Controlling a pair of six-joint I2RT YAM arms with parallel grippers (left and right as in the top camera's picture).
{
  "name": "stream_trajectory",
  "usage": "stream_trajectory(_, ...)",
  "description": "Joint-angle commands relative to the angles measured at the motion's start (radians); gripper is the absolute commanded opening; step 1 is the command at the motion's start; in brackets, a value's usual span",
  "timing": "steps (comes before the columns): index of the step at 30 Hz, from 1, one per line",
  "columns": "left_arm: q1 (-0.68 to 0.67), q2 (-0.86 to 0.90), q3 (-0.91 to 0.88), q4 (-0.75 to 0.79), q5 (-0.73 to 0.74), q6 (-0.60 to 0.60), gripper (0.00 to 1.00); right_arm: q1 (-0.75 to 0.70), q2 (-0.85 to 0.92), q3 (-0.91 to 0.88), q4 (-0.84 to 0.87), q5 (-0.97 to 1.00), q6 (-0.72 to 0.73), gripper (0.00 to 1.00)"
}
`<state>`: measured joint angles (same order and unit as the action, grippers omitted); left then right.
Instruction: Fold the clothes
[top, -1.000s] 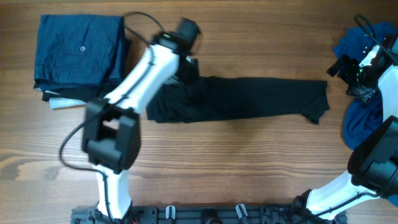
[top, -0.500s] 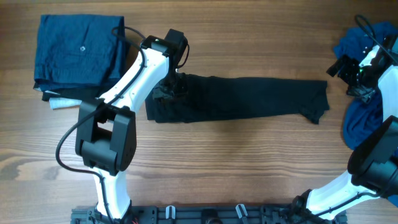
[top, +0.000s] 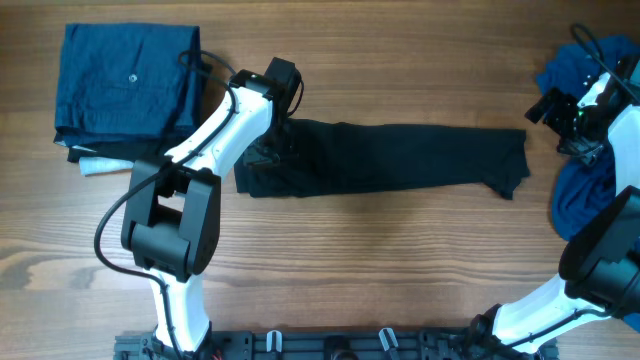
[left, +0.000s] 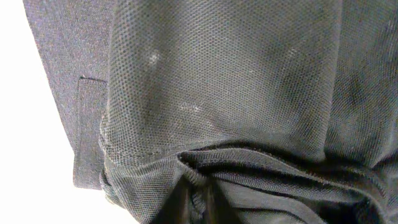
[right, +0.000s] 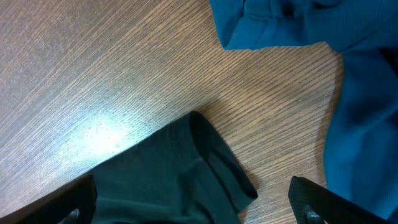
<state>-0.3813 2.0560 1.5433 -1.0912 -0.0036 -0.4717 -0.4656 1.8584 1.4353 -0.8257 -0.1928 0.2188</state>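
- A wooden table (top: 400, 260) with a pale brown grain is filling the overhead view, and a dark mounting rail (top: 330, 345) is running along its near edge, where both arms are anchored.
- The black shirt (top: 400, 158) is lying across the middle of the table as a long, narrow band, its knit showing a fine mesh weave in the left wrist view.
- The left gripper (left: 200, 202) is pressing down at the shirt's left end, fingers closed on a bunched fold of the fabric.
- A stack of folded dark blue garments (top: 125, 85) is sitting square at the far left corner, with a black and a white layer peeking out beneath it; the left arm is passing just beside it.
- A loose heap of brighter blue garments (right: 367, 124) is crumpling at the right edge, near the shirt's right end but apart from it.
- The right gripper (right: 189, 211) is hanging over that gap with fingers spread wide, holding nothing.
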Motion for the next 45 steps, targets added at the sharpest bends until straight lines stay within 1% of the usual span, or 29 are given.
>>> stream_trajectory(1, 0.002, 0.006, -0.006, 0.005, -0.021, -0.004, 0.04, 0.003, -0.018, 0.012, 0.003, 0.013, -0.007, 0.99)
stream_trajectory(9, 0.034, -0.04, 0.028, 0.025, -0.043, -0.008, 0.04, 0.003, -0.018, 0.012, 0.003, 0.013, -0.007, 1.0)
stream_trajectory(15, 0.043, -0.039, 0.027, 0.057, -0.077, -0.017, 0.04, 0.003, -0.018, 0.012, 0.003, 0.013, -0.007, 1.0)
stream_trajectory(16, 0.043, -0.038, 0.027, 0.064, -0.076, -0.017, 0.09, 0.003, -0.018, 0.012, 0.003, 0.013, -0.007, 1.0)
stream_trajectory(18, 0.043, -0.038, 0.027, 0.059, -0.076, -0.016, 0.23, 0.003, -0.018, 0.012, 0.003, 0.013, -0.006, 0.99)
stream_trajectory(21, 0.043, -0.046, 0.028, 0.068, -0.071, -0.015, 0.29, 0.003, -0.018, 0.012, 0.003, 0.013, -0.007, 1.0)
stream_trajectory(24, 0.044, -0.113, 0.053, 0.114, 0.002, -0.008, 0.37, 0.003, -0.018, 0.012, 0.003, 0.013, -0.007, 1.0)
stream_trajectory(26, 0.046, -0.169, 0.083, 0.139, 0.005, -0.008, 0.42, 0.003, -0.018, 0.012, 0.003, 0.013, -0.007, 1.0)
stream_trajectory(27, 0.059, -0.243, 0.113, 0.172, 0.004, -0.008, 0.48, 0.003, -0.018, 0.012, 0.004, 0.013, -0.006, 1.0)
stream_trajectory(29, 0.095, -0.328, 0.122, 0.204, 0.003, -0.008, 0.54, 0.003, -0.018, 0.012, 0.004, 0.013, -0.006, 1.0)
stream_trajectory(30, 0.119, -0.364, 0.122, 0.214, 0.003, -0.008, 0.56, 0.003, -0.018, 0.012, 0.005, 0.013, -0.007, 0.99)
stream_trajectory(33, 0.205, -0.426, 0.122, 0.213, 0.004, -0.009, 0.57, 0.004, -0.018, 0.012, 0.144, 0.003, 0.01, 1.0)
stream_trajectory(35, 0.264, -0.437, 0.122, 0.202, 0.015, -0.013, 0.58, 0.004, -0.018, 0.012, 0.195, -0.023, 0.105, 1.0)
stream_trajectory(36, 0.29, -0.437, 0.122, 0.198, 0.019, -0.016, 0.69, 0.004, -0.018, 0.012, 0.188, -0.031, 0.143, 1.0)
stream_trajectory(37, 0.312, -0.437, 0.121, 0.195, 0.021, -0.016, 0.75, 0.004, -0.021, 0.012, 0.178, -0.09, 0.123, 1.0)
stream_trajectory(38, 0.333, -0.436, 0.121, 0.188, 0.021, -0.015, 0.79, 0.004, -0.022, 0.012, 0.186, -0.205, 0.04, 0.96)
stream_trajectory(39, 0.354, -0.436, 0.121, 0.182, 0.021, -0.015, 0.88, 0.017, -0.022, 0.012, 0.183, -0.346, -0.077, 0.84)
stream_trajectory(40, 0.368, -0.436, 0.121, 0.181, 0.021, -0.015, 1.0, 0.043, -0.022, 0.012, 0.168, -0.408, -0.132, 0.78)
stream_trajectory(41, 0.375, -0.436, 0.121, 0.181, 0.021, -0.015, 1.0, 0.074, -0.022, 0.012, 0.156, -0.415, -0.165, 0.77)
stream_trajectory(43, 0.385, -0.436, 0.121, 0.182, 0.021, -0.015, 1.0, 0.163, -0.022, 0.012, 0.126, -0.414, -0.278, 0.78)
stream_trajectory(44, 0.386, -0.436, 0.121, 0.182, 0.021, -0.015, 1.0, 0.244, -0.022, 0.012, 0.106, -0.408, -0.361, 0.79)
stream_trajectory(45, 0.385, -0.436, 0.121, 0.182, 0.021, -0.015, 1.0, 0.303, -0.022, 0.012, 0.099, -0.399, -0.409, 0.82)
